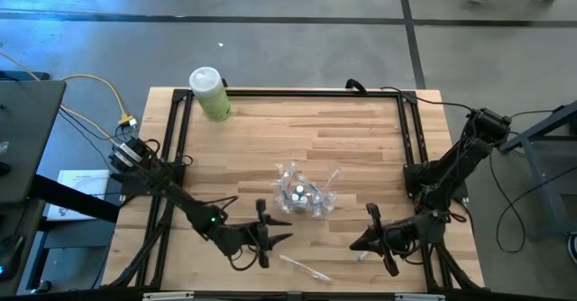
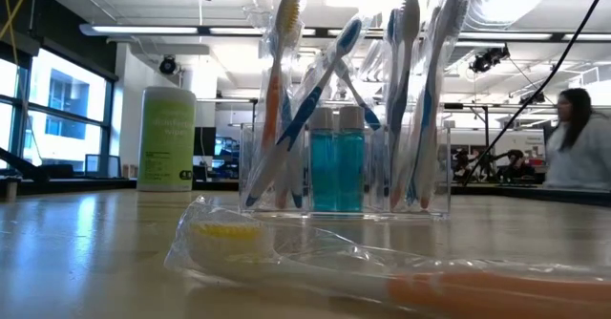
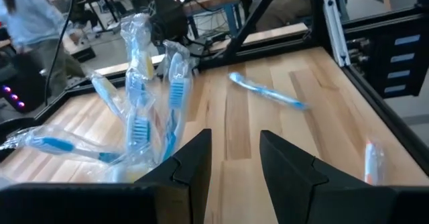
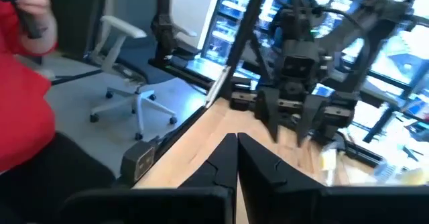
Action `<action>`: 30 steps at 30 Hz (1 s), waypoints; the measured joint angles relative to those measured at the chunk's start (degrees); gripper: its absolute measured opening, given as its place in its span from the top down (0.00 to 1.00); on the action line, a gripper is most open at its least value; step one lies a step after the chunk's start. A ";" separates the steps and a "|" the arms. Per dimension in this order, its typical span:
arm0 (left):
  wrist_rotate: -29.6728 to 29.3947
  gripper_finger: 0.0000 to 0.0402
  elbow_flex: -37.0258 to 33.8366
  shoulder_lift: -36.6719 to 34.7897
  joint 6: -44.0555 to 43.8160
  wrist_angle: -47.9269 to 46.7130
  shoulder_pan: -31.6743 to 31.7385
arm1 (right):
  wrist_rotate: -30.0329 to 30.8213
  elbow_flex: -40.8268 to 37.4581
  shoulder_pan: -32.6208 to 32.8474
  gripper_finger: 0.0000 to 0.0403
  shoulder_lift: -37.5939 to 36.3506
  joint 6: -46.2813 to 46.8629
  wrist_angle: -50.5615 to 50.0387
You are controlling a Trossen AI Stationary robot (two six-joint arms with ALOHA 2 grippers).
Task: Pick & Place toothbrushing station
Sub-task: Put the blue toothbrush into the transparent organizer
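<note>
The clear holder [image 1: 300, 194] sits mid-table, wrapped toothbrushes and blue tubes standing in it. One wrapped toothbrush [image 1: 305, 269] lies loose at the near edge, just right of the left gripper [image 1: 270, 235], whose fingers stand partly apart with nothing between them. The right gripper [image 1: 371, 226] waits at near right, pinched closed and empty. Looks like a pick coming up: the right gripper needs to open, drop over the other loose brush beside it and close.

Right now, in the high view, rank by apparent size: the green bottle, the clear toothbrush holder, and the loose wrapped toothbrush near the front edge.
1. Clear toothbrush holder, largest.
2. Green bottle.
3. Loose wrapped toothbrush, thinnest, though about as long as the bottle.
</note>
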 joint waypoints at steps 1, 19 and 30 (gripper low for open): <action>-0.01 0.70 0.00 0.00 0.19 0.18 -0.27 | 1.10 0.00 0.27 0.99 0.00 0.27 0.24; -2.09 0.70 0.00 0.00 1.94 0.46 -2.59 | 8.94 5.15 5.30 0.69 -4.09 11.94 -13.48; -2.23 0.70 0.00 0.00 1.48 -0.19 -2.79 | -3.40 14.49 5.32 0.37 -3.63 33.20 -46.35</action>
